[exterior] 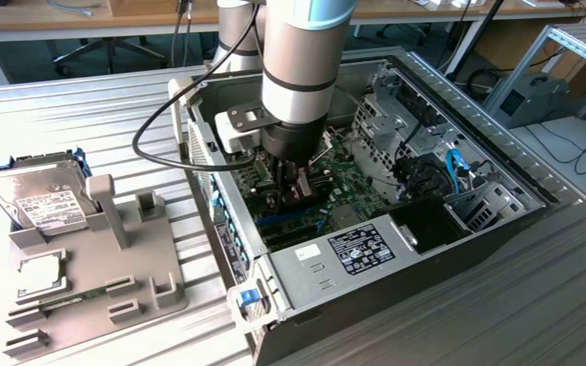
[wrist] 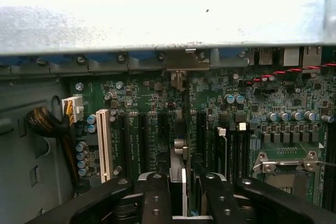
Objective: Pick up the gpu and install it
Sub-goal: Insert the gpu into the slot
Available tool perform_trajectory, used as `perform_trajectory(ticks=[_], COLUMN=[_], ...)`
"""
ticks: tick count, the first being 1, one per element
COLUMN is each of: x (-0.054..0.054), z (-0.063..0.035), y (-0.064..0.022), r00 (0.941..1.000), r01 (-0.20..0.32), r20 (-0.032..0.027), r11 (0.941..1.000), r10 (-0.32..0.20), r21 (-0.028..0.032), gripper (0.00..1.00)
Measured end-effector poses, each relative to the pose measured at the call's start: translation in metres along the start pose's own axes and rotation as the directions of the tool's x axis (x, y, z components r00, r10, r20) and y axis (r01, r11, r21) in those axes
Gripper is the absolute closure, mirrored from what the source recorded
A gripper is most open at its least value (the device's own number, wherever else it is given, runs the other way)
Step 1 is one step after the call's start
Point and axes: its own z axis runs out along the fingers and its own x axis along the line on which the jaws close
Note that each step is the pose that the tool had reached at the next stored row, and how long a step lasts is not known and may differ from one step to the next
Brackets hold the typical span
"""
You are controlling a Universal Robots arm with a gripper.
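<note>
Note the open computer case (exterior: pixel 497 229) with its motherboard (wrist: pixel 252 124). Your gripper (wrist: pixel 181 192), at 6 o'clock in the wrist view, clamps the gpu (wrist: pixel 178 174) edge-on above a slot. Expect a light, stiff, fragile card; grip its edges.

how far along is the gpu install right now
Picked up already: the gpu stands on edge between the gripper fingers, carried inside the open computer case. In hand: it hangs just over the motherboard slots. Left: no sign it is seated in a slot yet, and the gripper has not let go.
</note>
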Motion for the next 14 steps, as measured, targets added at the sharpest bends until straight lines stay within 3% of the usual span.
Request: perform_trajectory(ticks=[14], x=[-0.0006], z=[0.0003], y=[-0.001], r00=[1.0], r01=[0.002], r20=[-0.0008], r11=[1.0], r10=[-0.002], r21=[0.0], gripper=[0.73])
